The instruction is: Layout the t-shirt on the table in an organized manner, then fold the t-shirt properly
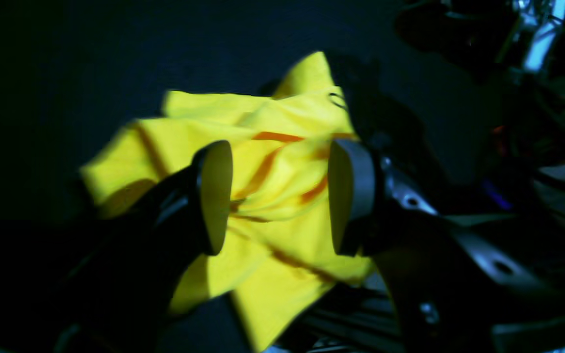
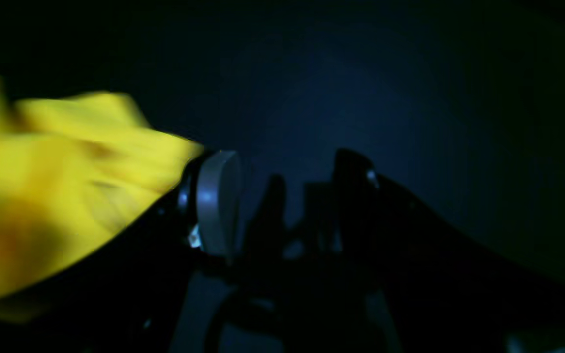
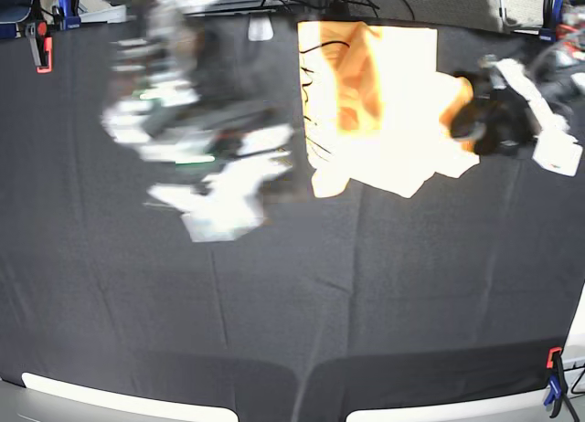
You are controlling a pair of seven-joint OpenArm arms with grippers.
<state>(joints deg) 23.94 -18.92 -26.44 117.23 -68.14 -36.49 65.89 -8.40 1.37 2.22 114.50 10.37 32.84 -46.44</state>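
left tool [image 1: 277, 196] jaws apart; right tool [image 2: 287, 206] jaws apart, blurred

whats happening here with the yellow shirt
A two-arm robot is working on a t-shirt lying rumpled at the far side of the black table, not yet spread flat or folded. The left pincer is open well above the crumpled fabric, gripping nothing. The right pincer is also open and empty beside the shirt, and that arm is blurred in the base view.

- left gripper [image 1: 277, 198]: black curved fingers, flat oval pale-grey pads [image 1: 216, 196]; silver bracket with screw holes, lower right of frame
- right gripper [image 2: 287, 206]: black, one grey oval pad [image 2: 216, 201]
- base view: white-and-black arm [image 3: 516, 116] at right, blurred
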